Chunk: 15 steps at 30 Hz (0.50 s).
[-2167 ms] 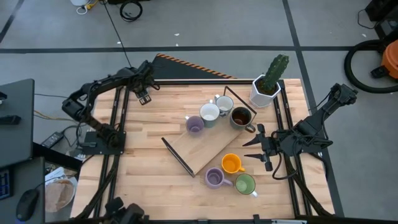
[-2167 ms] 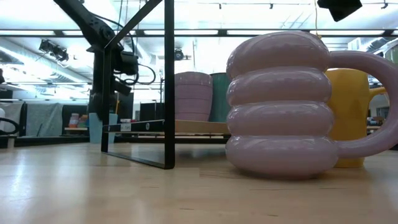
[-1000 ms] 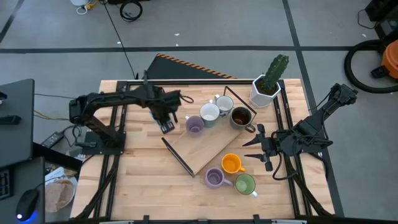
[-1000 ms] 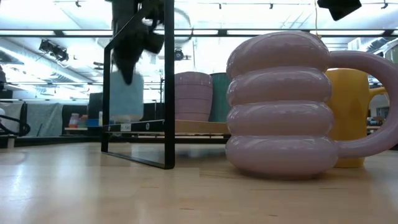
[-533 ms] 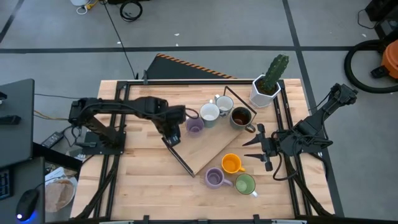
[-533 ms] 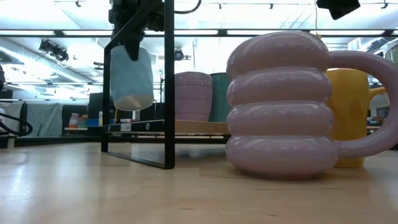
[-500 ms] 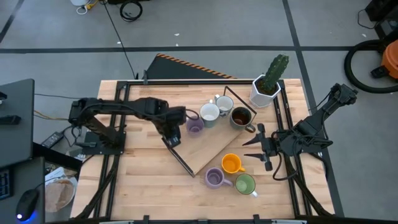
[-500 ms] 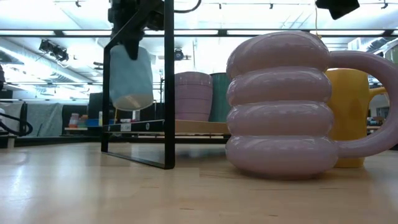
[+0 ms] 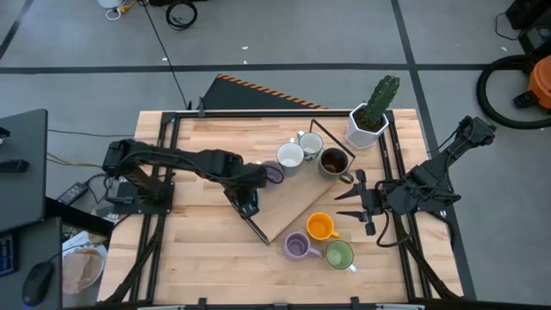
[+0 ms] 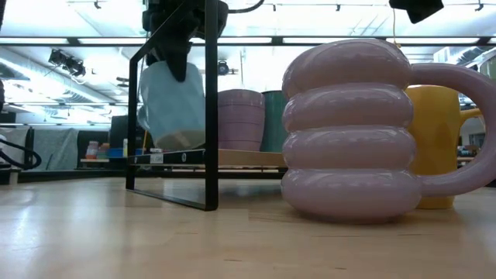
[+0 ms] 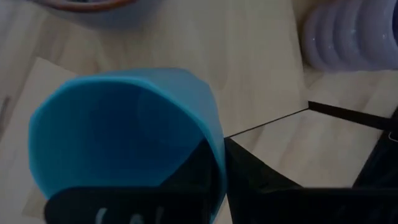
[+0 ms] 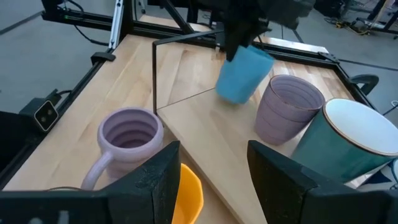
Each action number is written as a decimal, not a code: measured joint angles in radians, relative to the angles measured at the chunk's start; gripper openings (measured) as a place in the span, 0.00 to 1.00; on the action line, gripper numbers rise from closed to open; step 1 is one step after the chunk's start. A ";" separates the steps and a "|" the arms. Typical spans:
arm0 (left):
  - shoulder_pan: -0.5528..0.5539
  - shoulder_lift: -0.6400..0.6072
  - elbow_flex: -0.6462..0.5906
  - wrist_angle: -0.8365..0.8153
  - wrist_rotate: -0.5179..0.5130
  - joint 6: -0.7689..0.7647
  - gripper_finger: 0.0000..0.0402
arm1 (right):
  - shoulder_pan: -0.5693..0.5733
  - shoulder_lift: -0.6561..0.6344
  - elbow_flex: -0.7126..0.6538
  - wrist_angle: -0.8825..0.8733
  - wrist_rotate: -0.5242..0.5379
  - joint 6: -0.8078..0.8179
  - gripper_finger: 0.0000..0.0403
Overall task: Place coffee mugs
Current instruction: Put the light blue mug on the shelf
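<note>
High view: my left gripper [image 9: 247, 204] reaches over the near-left corner of the wooden board [image 9: 288, 205], and my arm hides the blue mug it carries, so the mug cannot be made out here; my right gripper [image 9: 355, 206] waits at the table's right side with its fingers spread, just right of the orange mug [image 9: 320, 227]. On the near table stand a ribbed lavender mug [image 9: 296, 246] and the green mug [image 9: 339, 255]; on the board's far end stand a second purple mug [image 9: 274, 175], a teal mug [image 9: 289, 157], a steel-grey mug [image 9: 310, 145] and the dark brown mug [image 9: 333, 161]. Low view: the blue mug [image 10: 170, 105] hangs clear above the board, tilted, partly crossed by the black frame bar [image 10: 210, 105]; its handle is not visible. Left wrist view: the blue mug [image 11: 124, 134] fills much of the picture's left half, mouth towards the camera, with one finger [image 11: 193, 180] of mine inside its rim, pinching the wall; the other finger is outside, against the wall. Right wrist view: the blue mug [image 12: 244, 74] hangs below my left gripper [image 12: 239, 37], its long axis leaning, base down towards the board, just left of the purple mug [image 12: 289, 109].
</note>
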 joint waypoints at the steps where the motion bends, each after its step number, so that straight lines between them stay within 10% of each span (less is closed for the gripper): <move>1: -0.004 0.008 0.000 0.004 -0.003 0.001 0.07 | 0.000 0.000 0.000 0.003 -0.005 -0.001 0.47; 15: -0.019 0.033 0.000 0.029 -0.021 0.022 0.10 | 0.000 0.000 0.000 0.004 -0.015 0.003 0.47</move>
